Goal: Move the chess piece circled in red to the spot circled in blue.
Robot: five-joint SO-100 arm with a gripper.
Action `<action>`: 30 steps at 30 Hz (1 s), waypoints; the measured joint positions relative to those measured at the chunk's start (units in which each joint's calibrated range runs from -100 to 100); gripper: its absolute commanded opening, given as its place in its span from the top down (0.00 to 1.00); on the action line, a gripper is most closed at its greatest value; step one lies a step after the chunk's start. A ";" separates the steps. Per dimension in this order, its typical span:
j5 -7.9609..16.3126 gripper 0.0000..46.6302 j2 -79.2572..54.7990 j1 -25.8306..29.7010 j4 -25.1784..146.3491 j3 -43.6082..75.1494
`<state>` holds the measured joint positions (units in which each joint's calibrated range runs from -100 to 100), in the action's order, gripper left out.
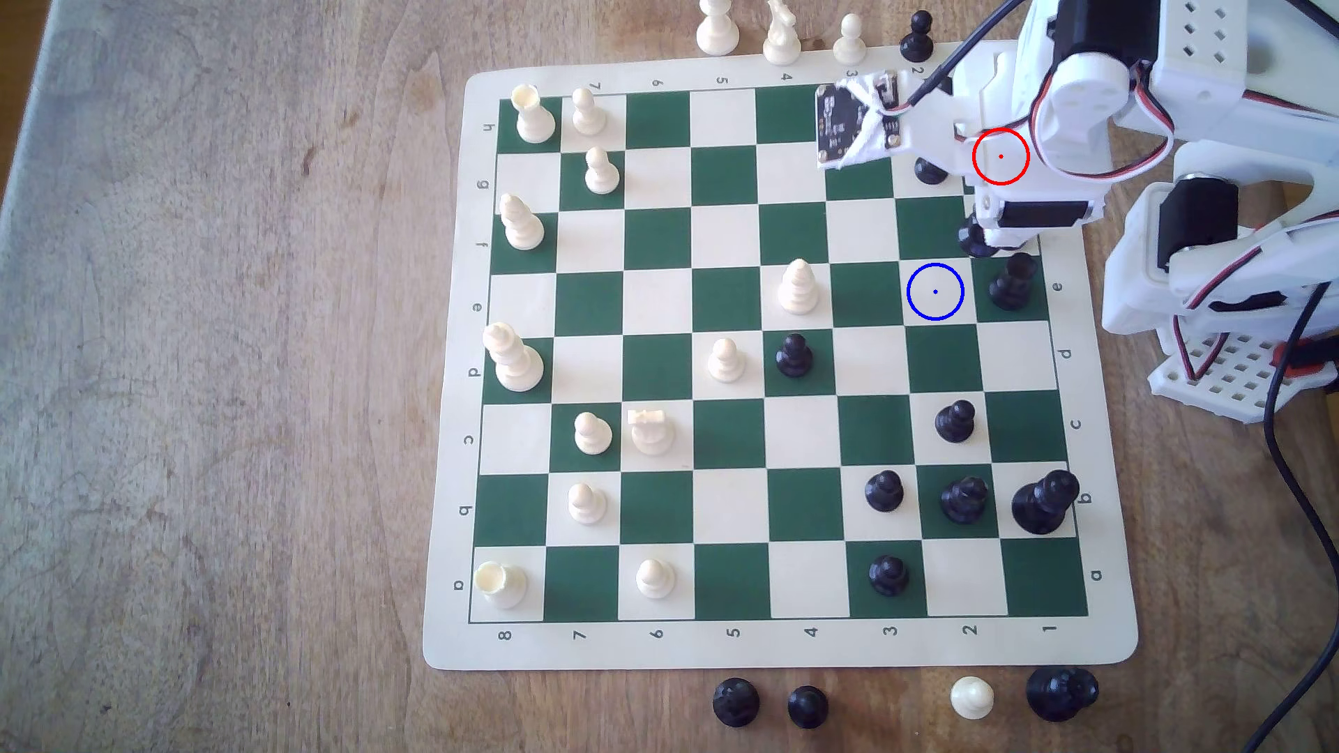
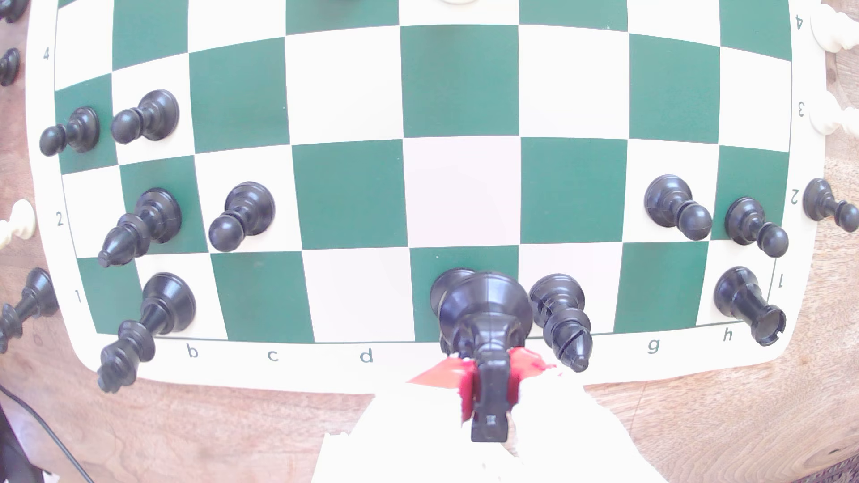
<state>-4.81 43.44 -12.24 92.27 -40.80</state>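
Clamped tight between red-padded fingers [image 2: 441,374]: the chess piece [image 2: 485,325], a glossy black knight, base toward the board, notched head pinched in the gripper [image 2: 488,385]. Lifted, by the look of it, with a second dark base [image 2: 448,288] peeking out just behind on the green e1 square — hard to say what piece that belongs to. Just beside, on f1, a black bishop [image 2: 560,320], close enough to matter. Further along the back rank, a rook [image 2: 748,304] on h1; two black pawns [image 2: 676,206] on the second rank beyond that.

Carry step, then — grasp done, transport in hand. Straight ahead of the held piece, a bare cream square, e2, with nothing standing on it.

From the exterior view, the spot [image 1: 935,292] ringed in blue, cream and unoccupied, with the arm's white gripper body [image 1: 1014,217] hanging over the squares just up and to that view's right. Red ring drawn over the arm itself, the square beneath hidden.

Next call: short travel forward over the spot, base kept level, clear of the bishop and the black piece [image 1: 1011,282] on the neighbouring square, then a straight descent and release at the centre dot. Risk worth flagging: a tilted set-down, with the piece held by its head.
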 measured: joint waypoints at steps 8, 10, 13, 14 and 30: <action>4.44 0.99 -10.05 0.52 -8.37 -2.35; 5.18 0.99 -10.05 1.25 -9.48 -4.16; 6.35 0.99 -10.22 1.99 -12.43 -7.50; 6.59 0.99 -10.31 1.92 -13.47 -8.31; 9.28 0.99 -11.23 3.54 -22.39 -14.46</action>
<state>4.47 32.22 -8.70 69.88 -55.26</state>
